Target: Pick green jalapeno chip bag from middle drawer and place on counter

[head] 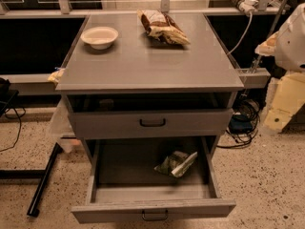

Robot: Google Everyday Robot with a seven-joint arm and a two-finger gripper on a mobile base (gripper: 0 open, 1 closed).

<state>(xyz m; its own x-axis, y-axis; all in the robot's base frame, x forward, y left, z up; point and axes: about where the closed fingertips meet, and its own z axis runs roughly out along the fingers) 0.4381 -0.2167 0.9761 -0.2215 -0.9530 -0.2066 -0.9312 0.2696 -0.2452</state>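
The tabletop [143, 61] stands above the open middle drawer [152, 209]; I judge the reach is not yet begun. The end effector [281, 106], well apart at the right, touches nothing here, and its width I cannot tell; it must descend onto the green jalapeno chip bag [175, 164] in the drawer's right half.
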